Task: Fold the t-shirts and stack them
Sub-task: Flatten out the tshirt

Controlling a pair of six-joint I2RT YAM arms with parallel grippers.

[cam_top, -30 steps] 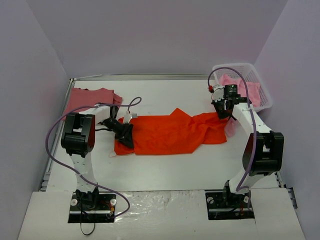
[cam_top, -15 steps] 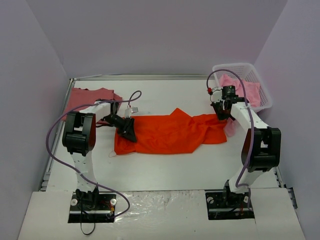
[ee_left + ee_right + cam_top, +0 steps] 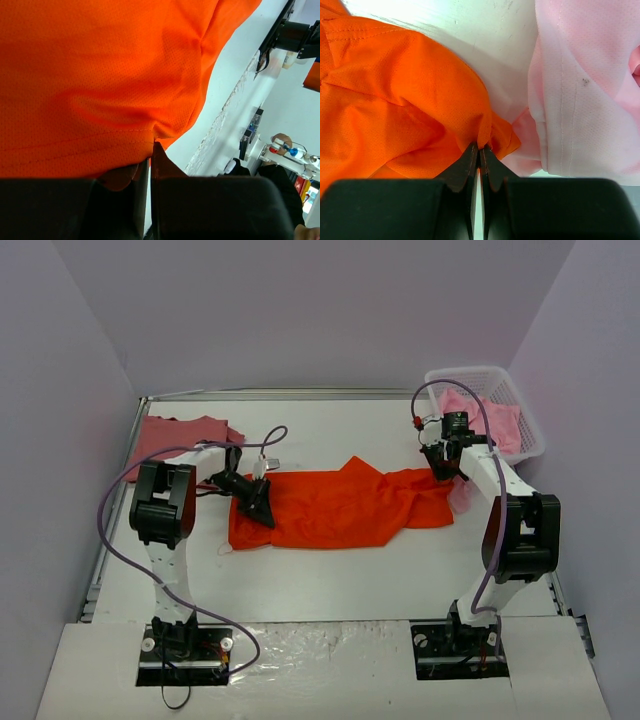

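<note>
The bright orange-red t-shirt (image 3: 340, 505) lies spread across the middle of the table. My left gripper (image 3: 262, 513) is shut on its left hem; the left wrist view shows the cloth (image 3: 100, 75) pinched at the jaws (image 3: 150, 150). My right gripper (image 3: 443, 470) is shut on the shirt's right corner, and the right wrist view shows the orange cloth (image 3: 420, 100) pinched at the tips (image 3: 480, 147). A light pink t-shirt (image 3: 585, 85) lies right beside that corner. The dusty rose-red t-shirt (image 3: 180, 435) lies folded at the far left.
A white lattice basket (image 3: 520, 400) stands at the far right with light pink shirts (image 3: 490, 420) in it. A pale pink cloth (image 3: 462, 495) lies on the table below my right gripper. Walls close in both sides.
My left gripper has moved a little up and to the right with the shirt's hem. My right gripper has stayed in place, still holding the corner.
</note>
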